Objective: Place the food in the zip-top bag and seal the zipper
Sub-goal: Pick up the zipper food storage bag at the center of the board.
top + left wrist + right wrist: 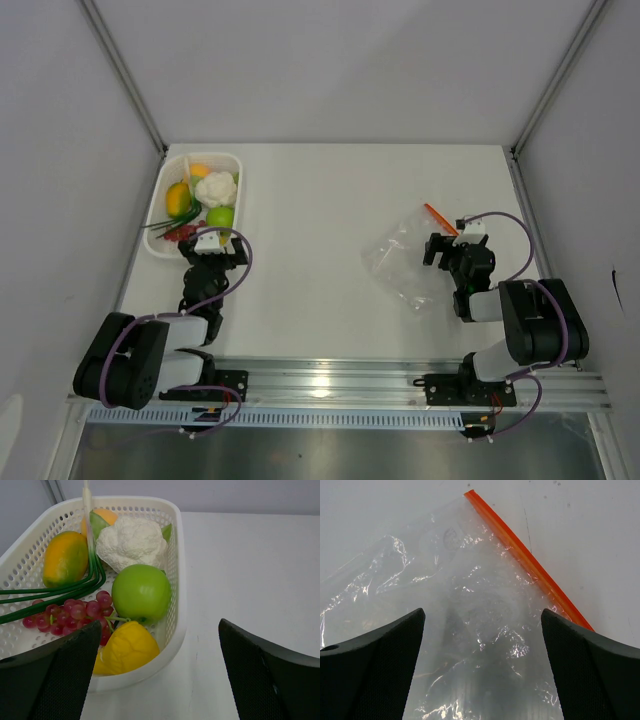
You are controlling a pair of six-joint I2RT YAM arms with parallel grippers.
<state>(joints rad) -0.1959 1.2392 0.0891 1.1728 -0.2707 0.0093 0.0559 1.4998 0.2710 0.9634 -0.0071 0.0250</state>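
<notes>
Right wrist view: crinkly clear plastic zip-top bag (470, 605) lies flat on the white surface (600, 540), right side of the scene, with the thin orange-red zipper strip (530, 565) along its far-right edge. I'd judge it feather-light, floppy and slippery; best pinched at the stiffer strip. Right jaws spread wide over it, holding nothing. Left jaws also spread, empty, at the near end of the white mesh plastic basket (177, 555), far left. Inside: smooth green apple (141, 592), bumpy white cauliflower (131, 542), yellow-orange fruit (65, 557), red grape bunch (70, 612), long green stalks (75, 587). They look light and rigid; I'd grip the apple across its middle, since it may roll.
</notes>
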